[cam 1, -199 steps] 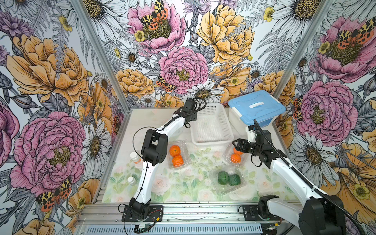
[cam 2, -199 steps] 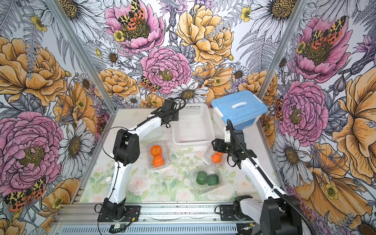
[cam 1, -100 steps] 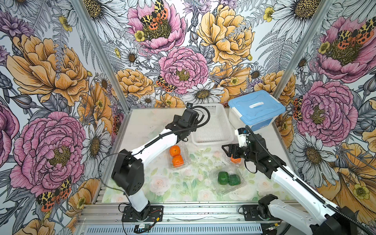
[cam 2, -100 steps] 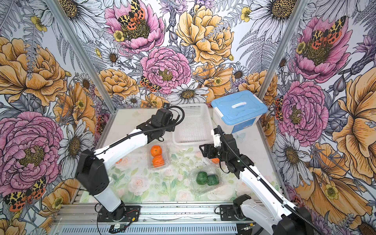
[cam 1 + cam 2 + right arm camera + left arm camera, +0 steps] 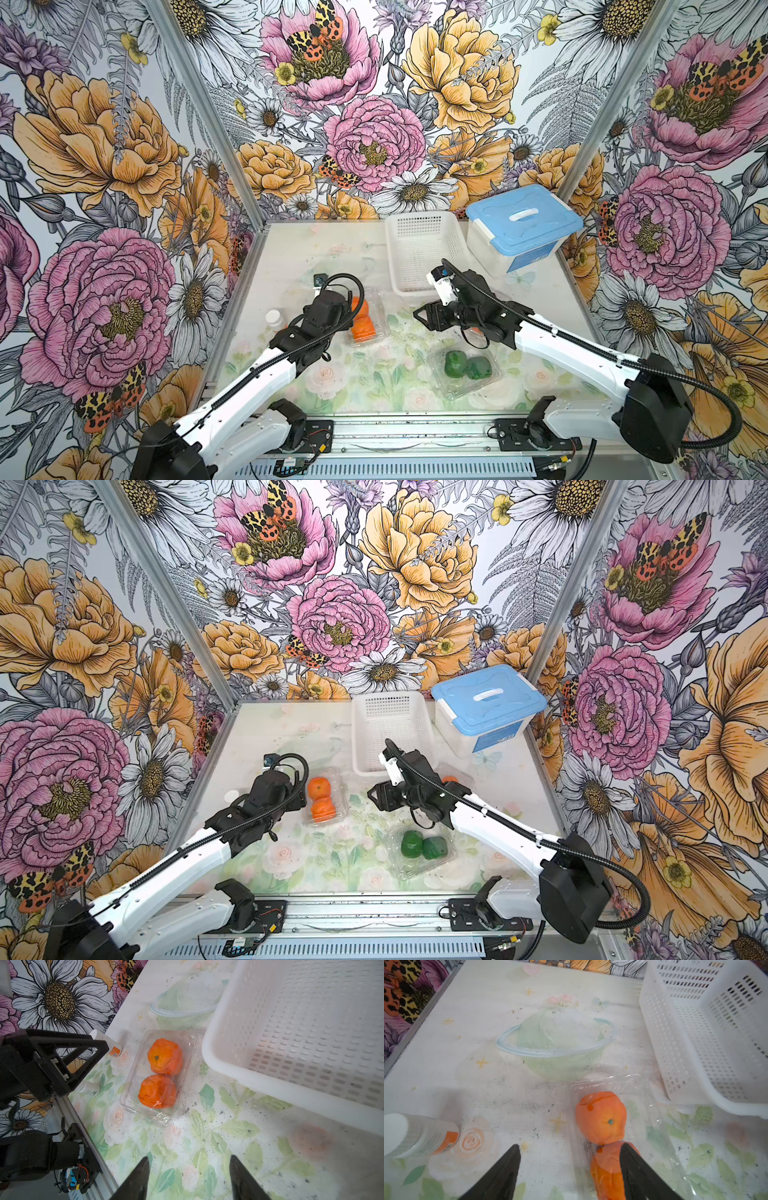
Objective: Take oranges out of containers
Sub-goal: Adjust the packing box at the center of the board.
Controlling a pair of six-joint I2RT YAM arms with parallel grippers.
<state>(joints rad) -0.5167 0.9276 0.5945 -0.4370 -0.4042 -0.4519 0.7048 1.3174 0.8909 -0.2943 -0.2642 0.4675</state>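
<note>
Two bright oranges point(image 5: 165, 1056) point(image 5: 156, 1092) lie in a clear clamshell container point(image 5: 374, 332) left of the table's middle. My left gripper point(image 5: 570, 1153) is open just beside it; one finger point(image 5: 631, 1165) hangs over the nearer orange point(image 5: 606, 1167) and the other over bare table. My right gripper point(image 5: 189, 1160) is open above the mat to the right of that container, with nothing between its fingers. Two dark green peppers point(image 5: 467, 365) sit in a second container point(image 5: 453, 386) near the front. In a top view, a sliver of another orange point(image 5: 450, 779) shows behind the right arm.
A white perforated basket point(image 5: 419, 249) stands at the back, close to the orange container. A white tub with a blue lid point(image 5: 523, 228) is at the back right. Two small white bottles point(image 5: 113, 1049) point(image 5: 89, 1088) are near the left edge.
My left gripper has come from the back by the basket down to the orange container's left side. My right gripper has swung left, away from the right-hand container, and its jaws have narrowed a little.
</note>
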